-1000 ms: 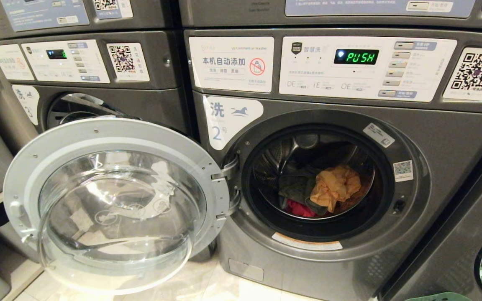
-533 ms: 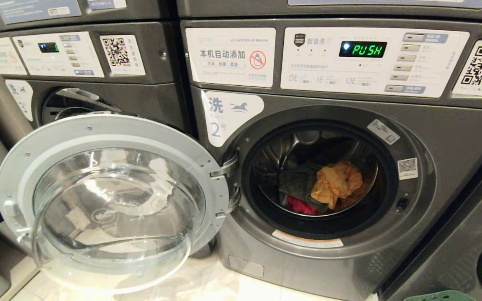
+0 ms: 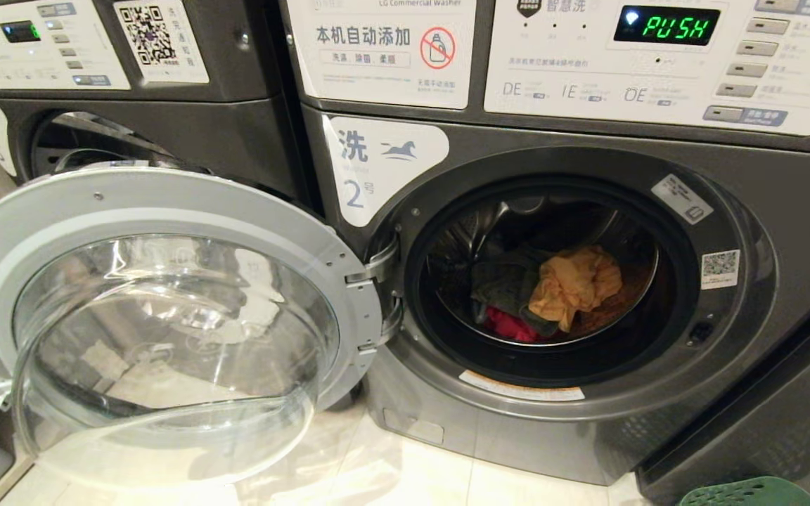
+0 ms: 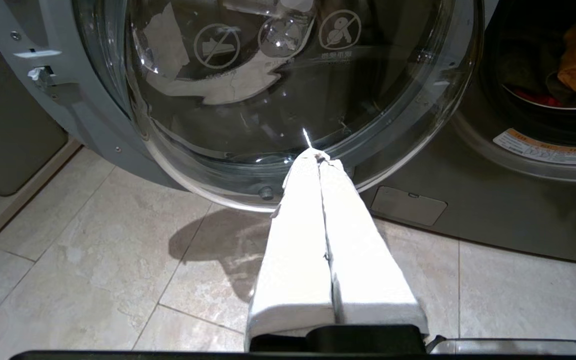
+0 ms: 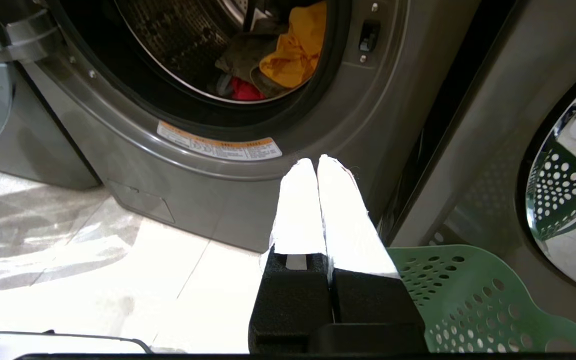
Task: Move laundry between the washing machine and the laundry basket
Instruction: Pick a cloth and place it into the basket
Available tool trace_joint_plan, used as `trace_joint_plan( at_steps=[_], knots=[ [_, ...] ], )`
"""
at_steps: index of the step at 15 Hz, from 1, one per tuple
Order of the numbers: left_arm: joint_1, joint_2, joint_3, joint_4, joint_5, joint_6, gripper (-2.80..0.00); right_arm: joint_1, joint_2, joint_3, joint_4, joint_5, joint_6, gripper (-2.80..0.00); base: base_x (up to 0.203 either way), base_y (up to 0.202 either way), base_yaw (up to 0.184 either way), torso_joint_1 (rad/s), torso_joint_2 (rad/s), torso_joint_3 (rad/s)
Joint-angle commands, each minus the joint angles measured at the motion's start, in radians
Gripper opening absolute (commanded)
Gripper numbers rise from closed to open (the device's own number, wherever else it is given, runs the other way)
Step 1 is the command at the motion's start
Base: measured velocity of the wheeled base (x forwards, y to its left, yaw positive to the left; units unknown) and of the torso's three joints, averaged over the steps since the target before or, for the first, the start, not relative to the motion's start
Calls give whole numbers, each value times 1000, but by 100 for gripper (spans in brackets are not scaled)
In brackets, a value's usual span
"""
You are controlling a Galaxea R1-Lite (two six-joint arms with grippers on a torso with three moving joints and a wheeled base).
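1. Head view has shifted over the last second: the whole scene slid upward and grew, so the camera has tipped down and closer; the washing machine (image 3: 588, 281) itself has not moved. I judge this a lean-in before reaching.
2. Nearest, the left hand (image 4: 318, 152) hangs empty with fingers pressed together over the floor (image 4: 93, 250), just before the open door (image 3: 166, 309).
3. The right hand (image 5: 316, 161), also closed and empty, sits beside the green laundry basket (image 5: 468, 300) at the machine's lower right corner.
4. Farther in, a yellow garment (image 3: 577, 281), a dark green one (image 3: 503, 284) and a red one (image 3: 510, 327) lie in the drum, untouched.
5. The mouth is unobstructed; the swung door crowds the left side.
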Motion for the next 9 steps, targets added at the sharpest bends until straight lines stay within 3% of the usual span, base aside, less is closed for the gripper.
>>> trace_joint_plan(
  at_steps=[1,9],
  knots=[
    [0,1,0,0,1,0,-280,0,2,-1,0,1,0,-280,0,0,0,3,3,-189],
    [0,1,0,-1,1,0,-280,0,2,-1,0,2,-3,-280,0,0,0,5,4,-165]
  ],
)
